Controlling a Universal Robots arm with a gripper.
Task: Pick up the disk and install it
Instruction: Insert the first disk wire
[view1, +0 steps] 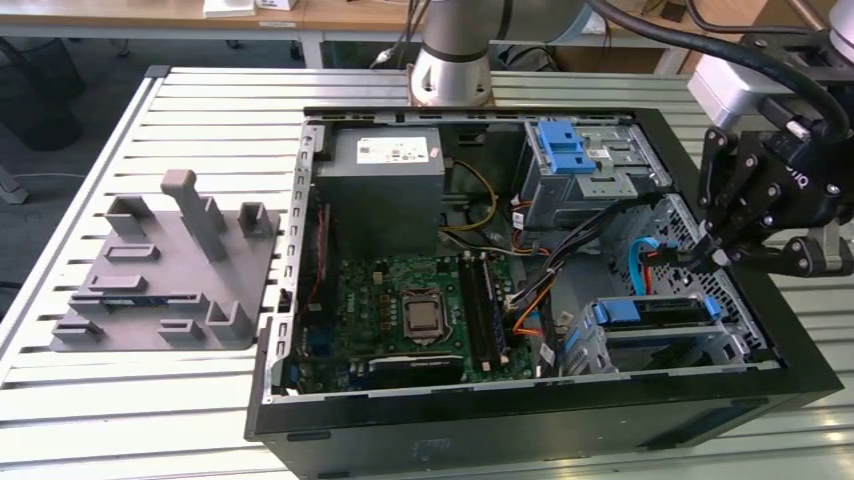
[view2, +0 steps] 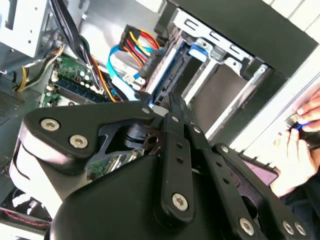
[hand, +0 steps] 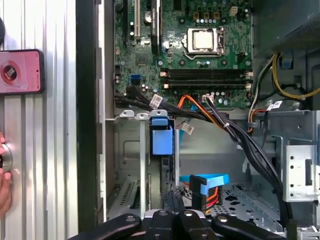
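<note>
The disk (view1: 650, 312) sits in the lower metal drive cage at the case's front corner on the exterior view's right, its blue carrier facing up. In both wrist views it appears edge-on as a blue strip in the cage (hand: 161, 137) (view2: 169, 75). My gripper (view1: 697, 258) hangs just above and behind that cage, inside the open case. Its black fingers (view2: 172, 107) are pressed together with nothing between them, their tips close to the carrier's blue edge. In the first wrist view the gripper (hand: 172, 197) is a short way from the blue tab.
The open case (view1: 534, 425) holds a motherboard (view1: 414, 310), a grey power supply (view1: 384, 190) and an upper cage with a blue latch (view1: 567, 150). Loose cables (hand: 235, 135) run beside the cage. A grey fixture (view1: 160, 270) lies on the slatted table. A hand (view2: 300, 145) rests outside the case.
</note>
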